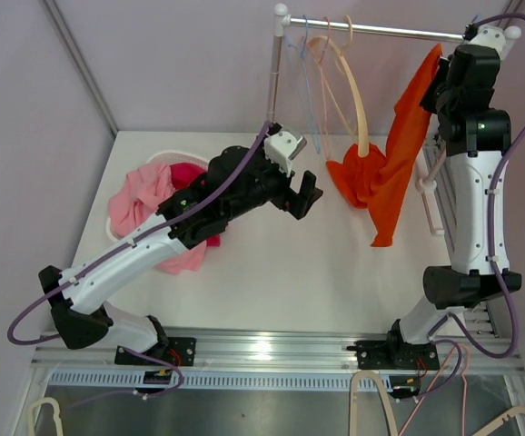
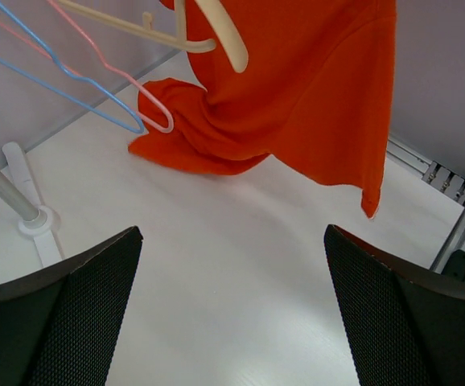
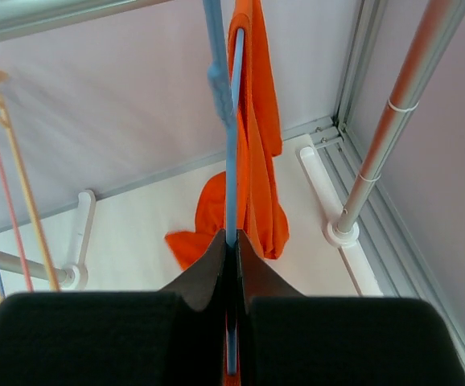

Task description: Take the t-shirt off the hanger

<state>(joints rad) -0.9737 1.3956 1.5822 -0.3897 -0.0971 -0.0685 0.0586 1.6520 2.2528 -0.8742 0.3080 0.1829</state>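
Right tool (image 3: 231,251): clenched on the thin wire of the blue hanger (image 3: 232,145), up by the right end of the rail (image 1: 381,30).
Left tool (image 2: 232,241): released, jaws wide, hovering over the table (image 1: 272,272), touching nothing.
T-shirt (image 1: 399,163): orange, draped over the blue hanger in a long fold, its lower part crumpled on the table.
Handling: I judge it light and limp. It should slide and stretch rather than come off in one piece, and it may snag on the hanger's ends.
Where to hold: a thick bunch of the loose hanging fold facing my left tool.
Risk: the thin wire could twist in my right grip.
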